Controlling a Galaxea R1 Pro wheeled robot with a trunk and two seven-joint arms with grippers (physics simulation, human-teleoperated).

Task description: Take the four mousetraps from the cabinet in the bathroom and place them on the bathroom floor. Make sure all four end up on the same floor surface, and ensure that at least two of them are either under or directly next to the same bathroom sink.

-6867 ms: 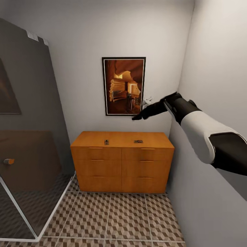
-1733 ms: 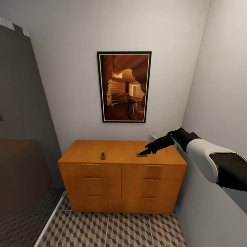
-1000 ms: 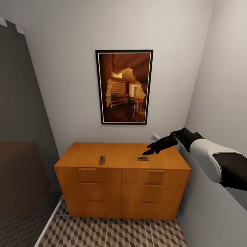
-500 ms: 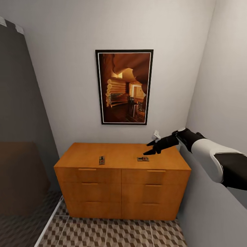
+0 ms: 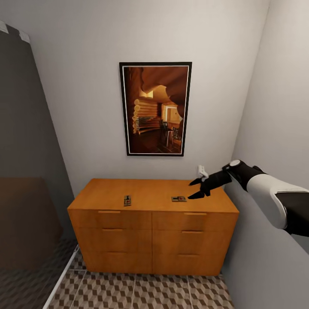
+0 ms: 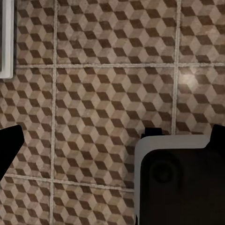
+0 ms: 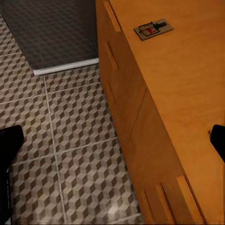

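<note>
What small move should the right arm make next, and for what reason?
Probably lower the right tool a little and shift it toward the nearer mousetrap. Its fingers are spread and it hovers just above the cabinet top, beside that trap rather than over it. The trap lies flat and untouched, so centring the fingers over it comes before closing.

Grey walls (image 5: 86,86), framed picture (image 5: 155,108), dark panel (image 5: 25,171)

The traps (image 5: 128,200) are too small for much detail in the head view. The frame edge cuts the right arm (image 5: 279,201).
</note>
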